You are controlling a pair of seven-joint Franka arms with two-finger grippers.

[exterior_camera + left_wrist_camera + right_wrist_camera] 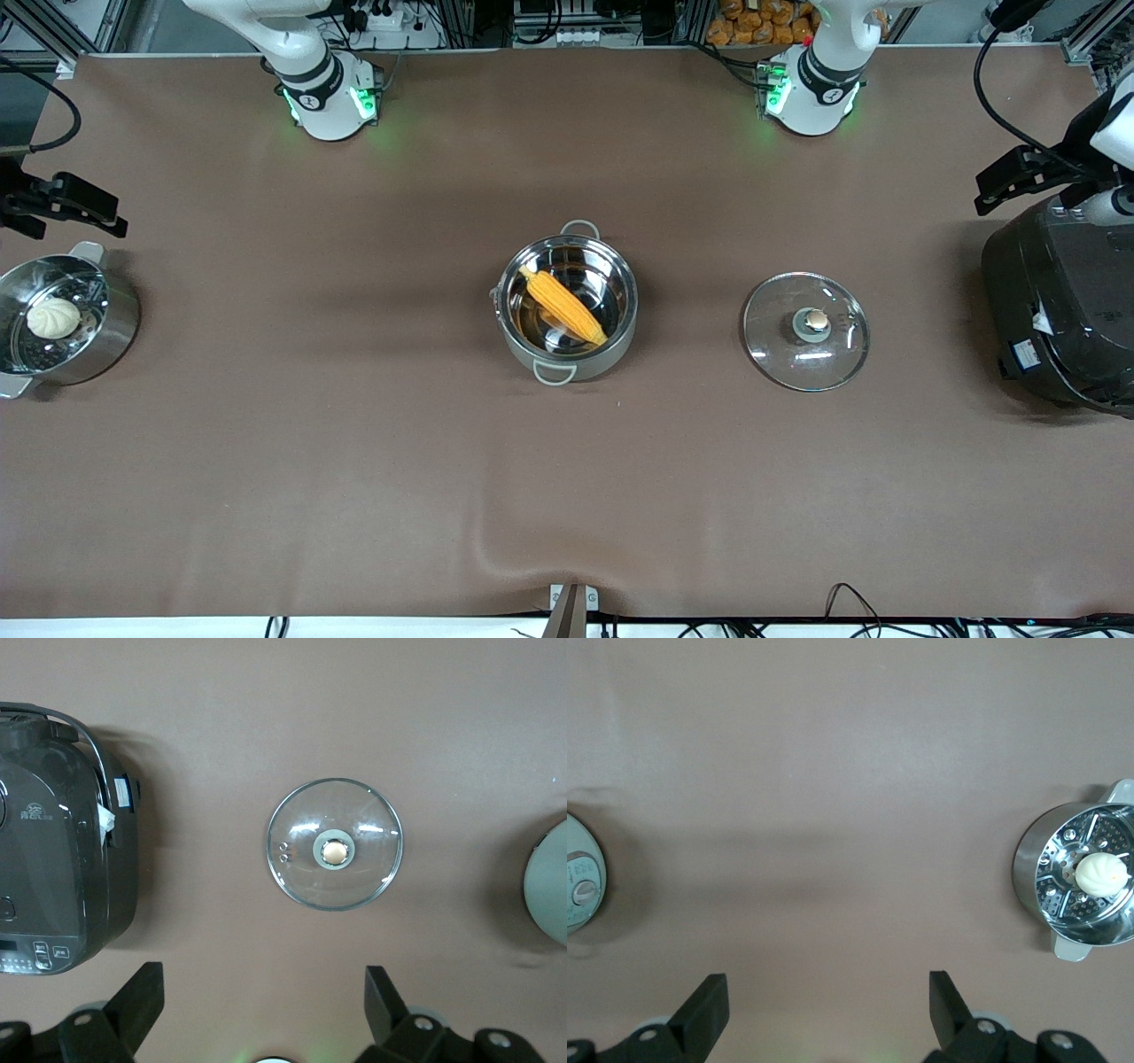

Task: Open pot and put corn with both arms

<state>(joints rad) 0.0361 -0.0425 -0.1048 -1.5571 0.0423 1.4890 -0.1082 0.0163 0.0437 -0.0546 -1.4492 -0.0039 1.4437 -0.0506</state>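
Observation:
The steel pot stands open at the middle of the table. The yellow-orange corn lies slanted inside it. The glass lid with its copper knob lies flat on the table beside the pot, toward the left arm's end. It also shows in the left wrist view. My left gripper hangs open and empty over the rice cooker's edge; its open jaws show in the left wrist view. My right gripper hangs open and empty beside the steamer pot; its open jaws show in the right wrist view.
A big black rice cooker stands at the left arm's end of the table. A steel steamer pot with a white bun stands at the right arm's end. The brown cloth has a fold near the front edge.

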